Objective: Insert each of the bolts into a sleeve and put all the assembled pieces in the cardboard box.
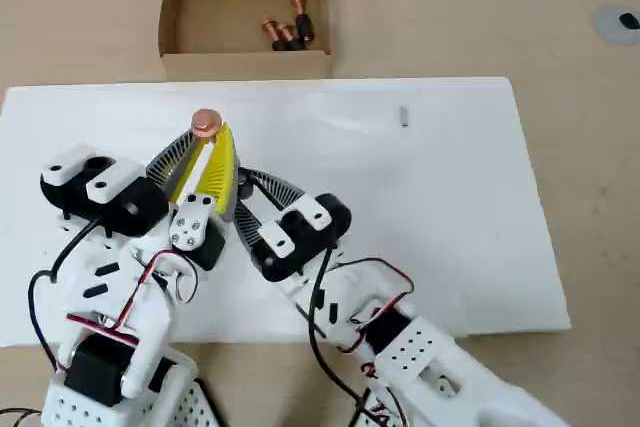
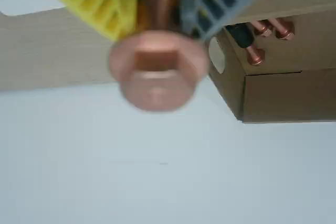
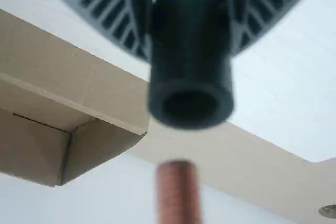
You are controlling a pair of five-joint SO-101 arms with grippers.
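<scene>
Bolt [image 1: 205, 124] is hanging over the white sheet [image 1: 430, 207] that is covering the table [image 1: 590, 167], pinched by its shank in the left claw [image 1: 203, 142], between one yellow finger and one grey one. Its copper head is pointing toward the box [image 1: 245, 67], just short of the sheet's far edge. In the left wrist view the bolt [image 2: 157, 72] is showing its flanged head, with the left claw [image 2: 157, 1] pressing in on both sides of the shank.

In the right wrist view the right claw [image 3: 190, 14] is gripping a black sleeve [image 3: 190, 72] between its dark fingers, with the open bore facing outward. The bolt's threaded end [image 3: 178, 192] is sitting just beyond that mouth, roughly in line with it but apart from it, not entered.

From above, the right claw [image 1: 245, 187] is lying close beside the left one, just to its right. Three assembled pieces [image 1: 285, 29] are resting inside the box [image 2: 283, 98], toward its right-hand side.
</scene>
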